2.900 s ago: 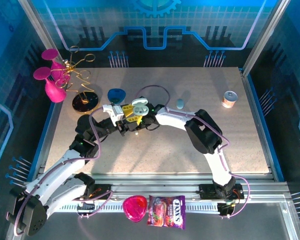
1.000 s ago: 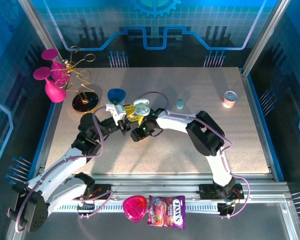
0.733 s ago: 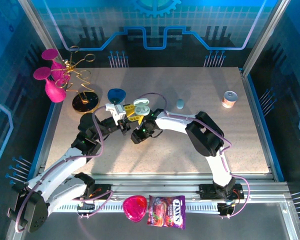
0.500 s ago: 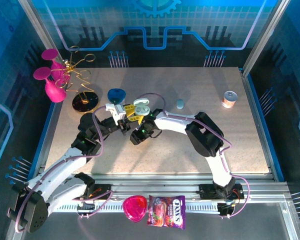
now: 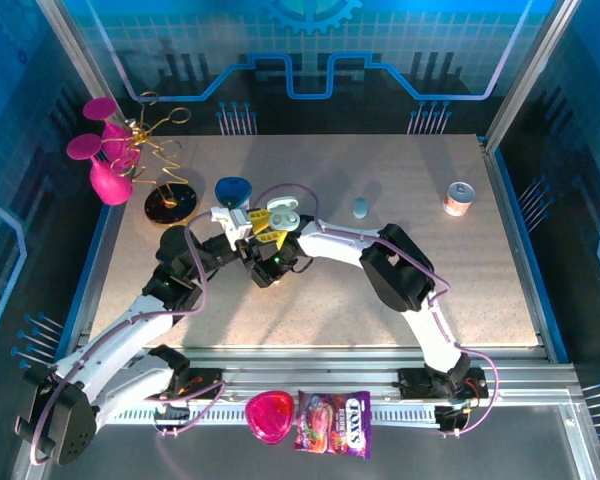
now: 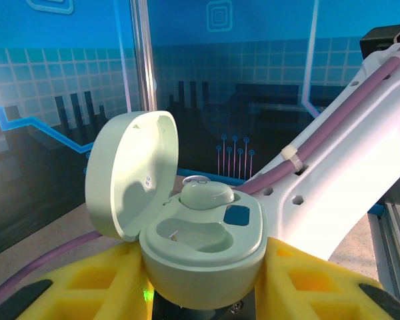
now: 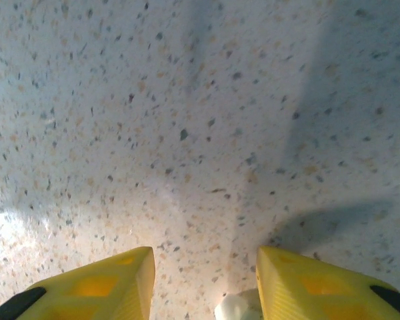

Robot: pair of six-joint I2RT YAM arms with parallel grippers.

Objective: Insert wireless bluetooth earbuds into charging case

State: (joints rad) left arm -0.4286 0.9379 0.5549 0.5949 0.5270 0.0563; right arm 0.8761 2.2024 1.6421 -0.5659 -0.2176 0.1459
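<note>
While clamping left gripper (image 6: 203, 297) on open pale-mint plastic case (image 6: 207, 257), shows stubby mint earbud (image 6: 207, 193) seated. Holds right gripper (image 7: 205, 283) spread wide, empty.

"FOX'S" on the purple candy bag (image 5: 332, 424)

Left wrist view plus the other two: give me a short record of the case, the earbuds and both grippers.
case: mint case, lid open, upright between yellow fingers
wells: one earbud seated; nearer well empty
left gripper: shut on case, above the table
right gripper: open, pointing down at the table
between right fingers: small pale piece at the frame's lower edge, possibly an earbud; too cropped to tell
task state: second earbud not yet in
</note>
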